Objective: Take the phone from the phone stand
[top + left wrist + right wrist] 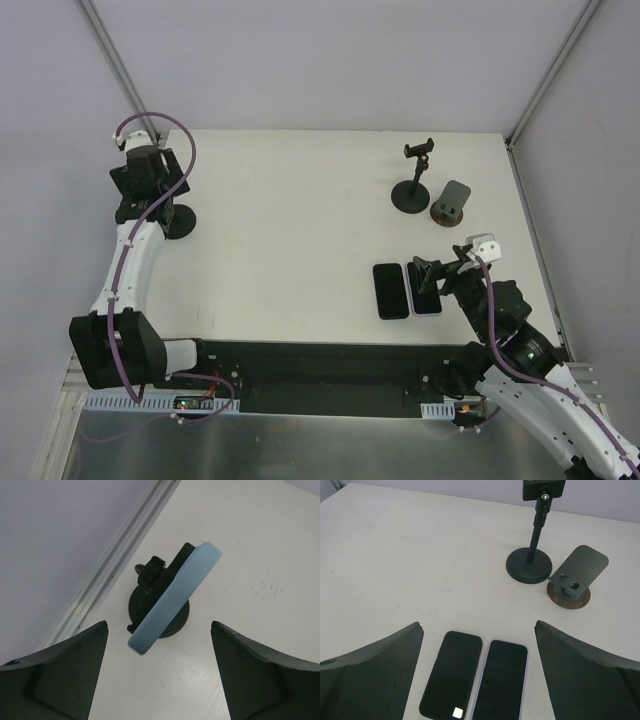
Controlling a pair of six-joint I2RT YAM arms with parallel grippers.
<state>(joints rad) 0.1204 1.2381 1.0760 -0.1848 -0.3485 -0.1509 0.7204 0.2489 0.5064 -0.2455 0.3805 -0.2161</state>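
Hovering by the blue phone (180, 595) on its stand (150, 575)
Left gripper (159, 627) fingers (65, 675) stand wide apart, touching nothing; right gripper (479, 625) is wide open too, holding nothing.

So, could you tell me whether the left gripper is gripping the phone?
No, the left gripper is open, its fingers apart on either side of the phone, which sits in the stand.

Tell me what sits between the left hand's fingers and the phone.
Nothing: in the left wrist view, only bare table separates the phone from each finger of the left hand.
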